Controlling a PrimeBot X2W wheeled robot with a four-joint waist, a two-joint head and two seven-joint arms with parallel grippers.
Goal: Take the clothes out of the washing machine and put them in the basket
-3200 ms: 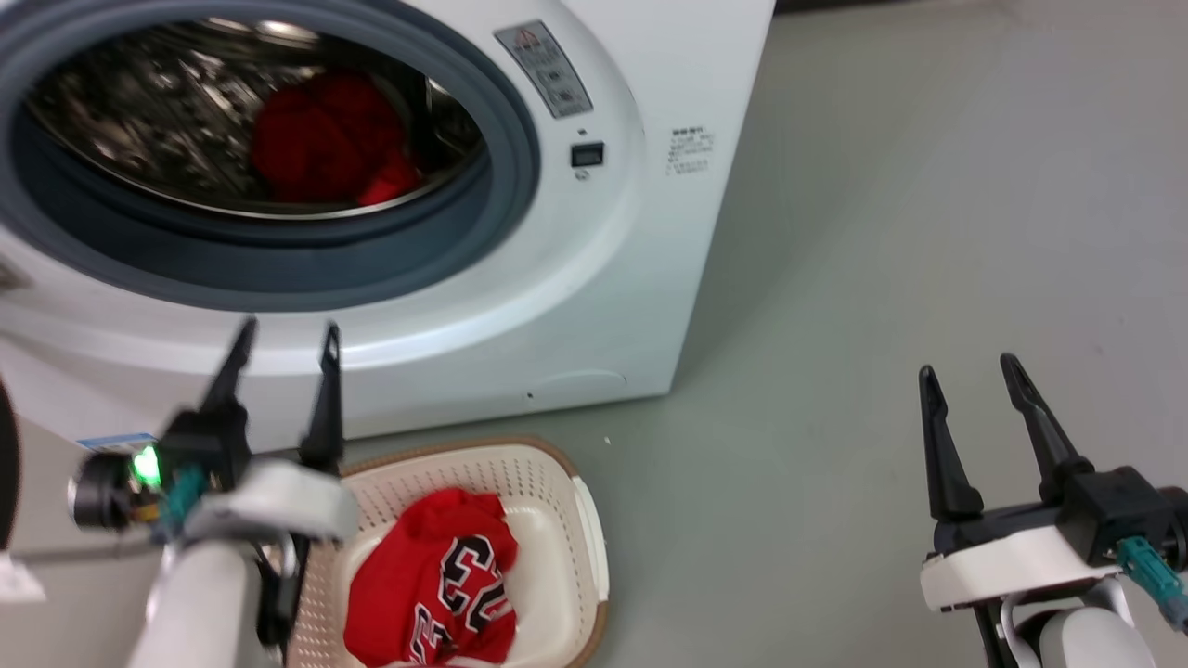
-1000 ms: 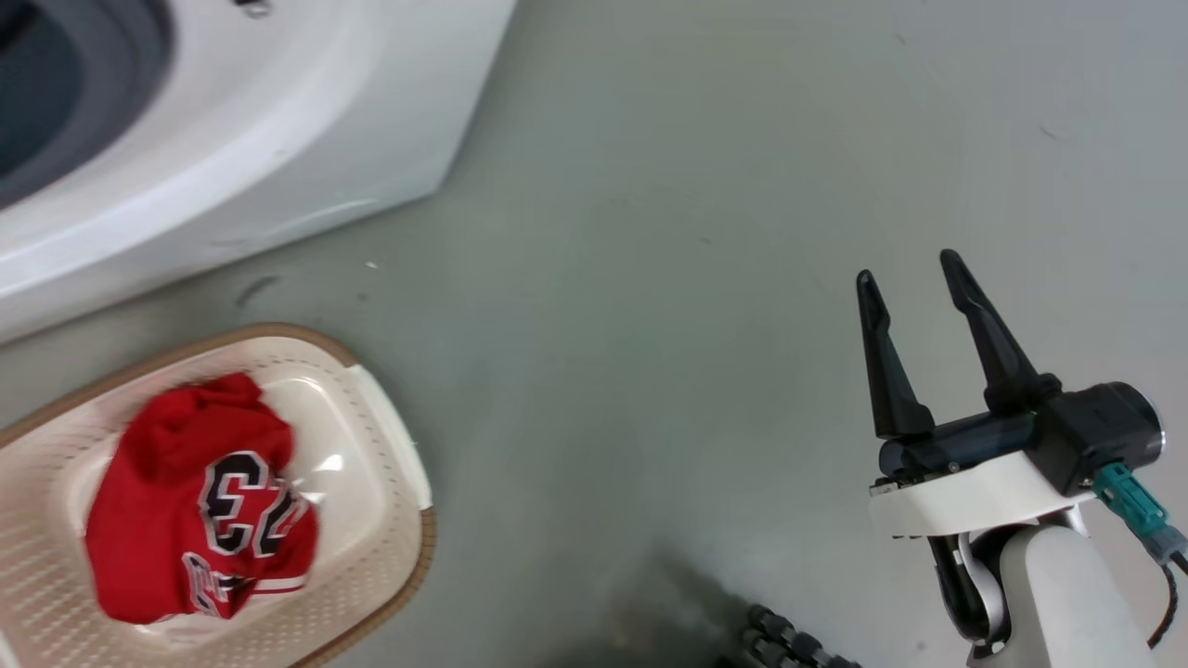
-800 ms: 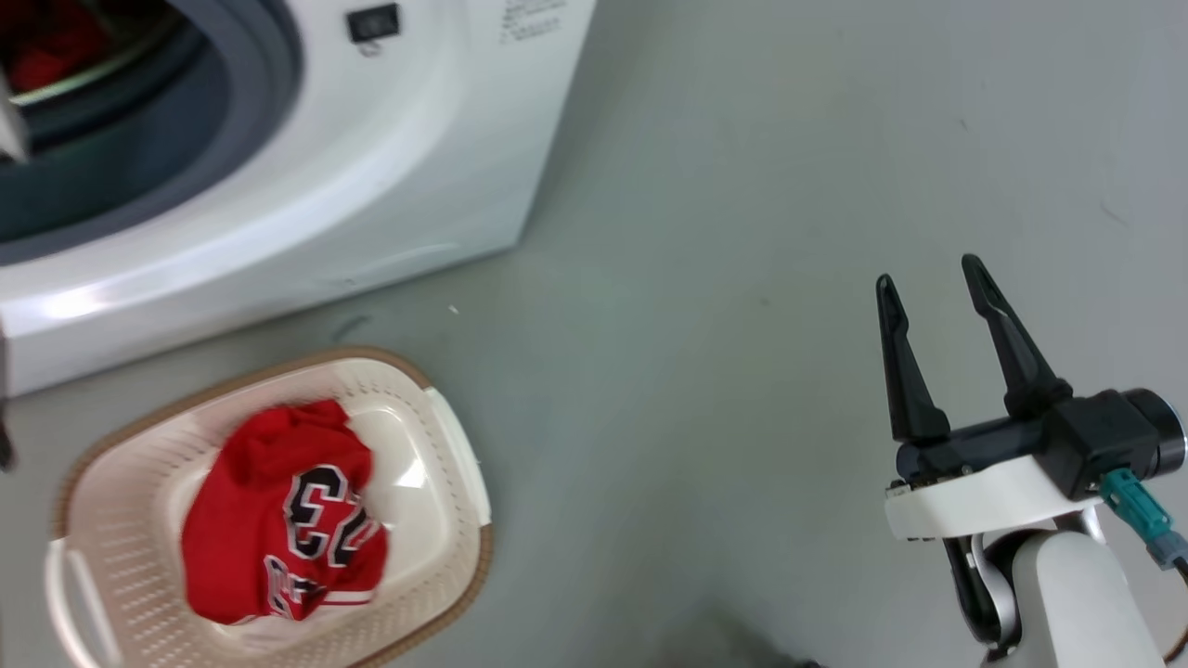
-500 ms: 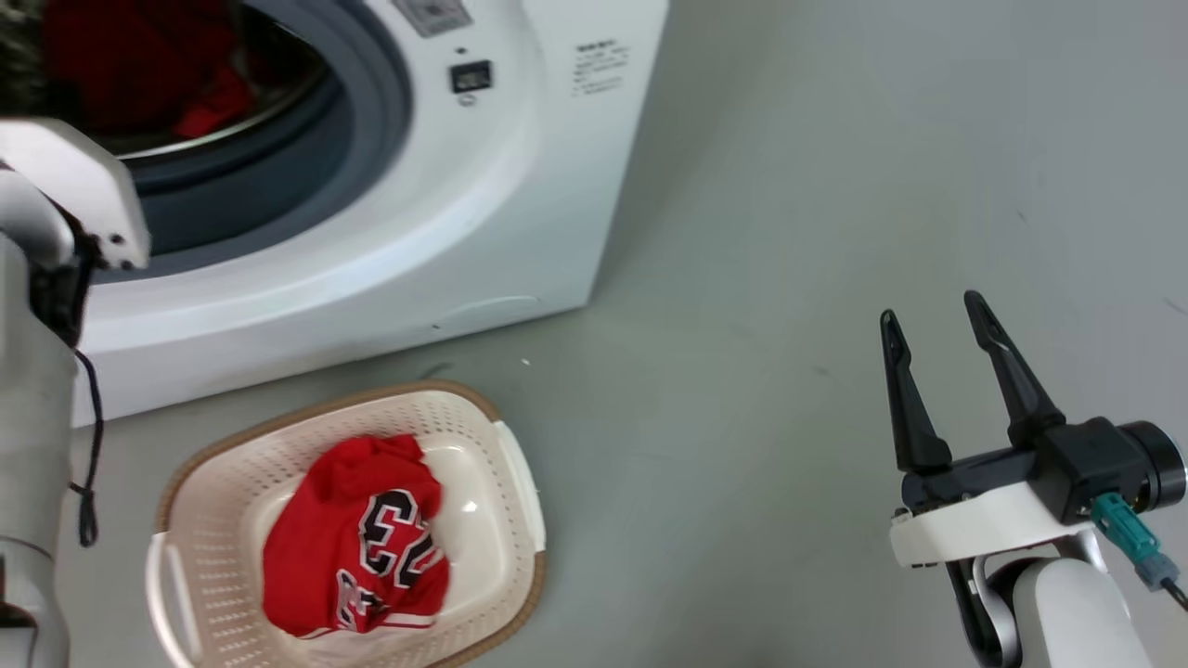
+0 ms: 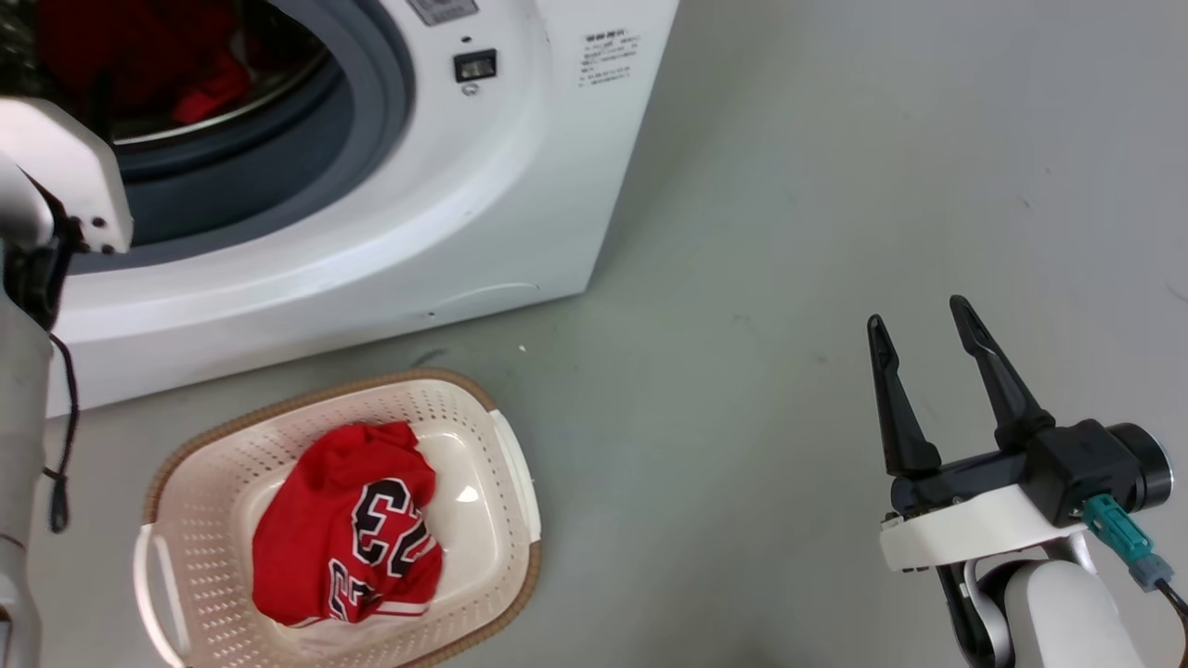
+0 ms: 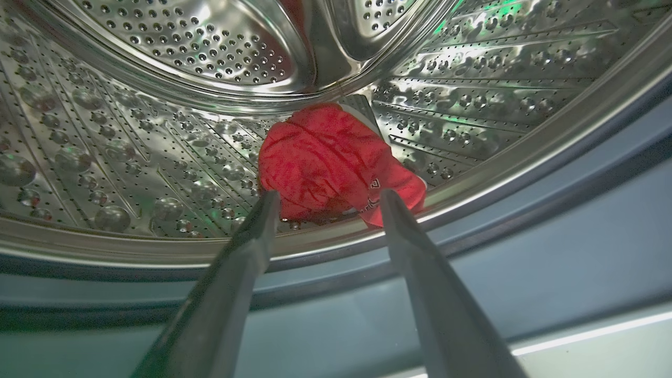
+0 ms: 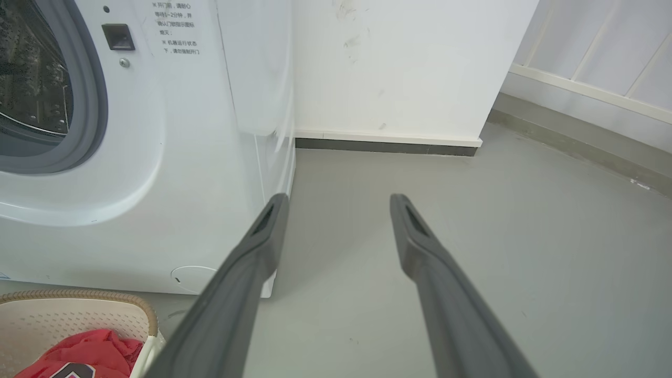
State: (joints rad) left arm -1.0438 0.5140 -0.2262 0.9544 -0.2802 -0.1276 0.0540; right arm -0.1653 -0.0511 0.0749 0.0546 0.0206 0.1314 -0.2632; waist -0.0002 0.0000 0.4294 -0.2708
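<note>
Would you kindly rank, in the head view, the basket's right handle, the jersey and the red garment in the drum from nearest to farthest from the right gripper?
From the right gripper:
1. Handle, right end of the basket.
2. Jersey, in the basket, further left.
3. Red garment, inside the washing machine, upper left.

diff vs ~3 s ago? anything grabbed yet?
Left tool went from hovering open in front of the washing machine to the drum mouth, aimed at the red garment; open, nothing gripped. Unchanged: jersey in basket, garment in drum, right tool open over the floor.
</note>
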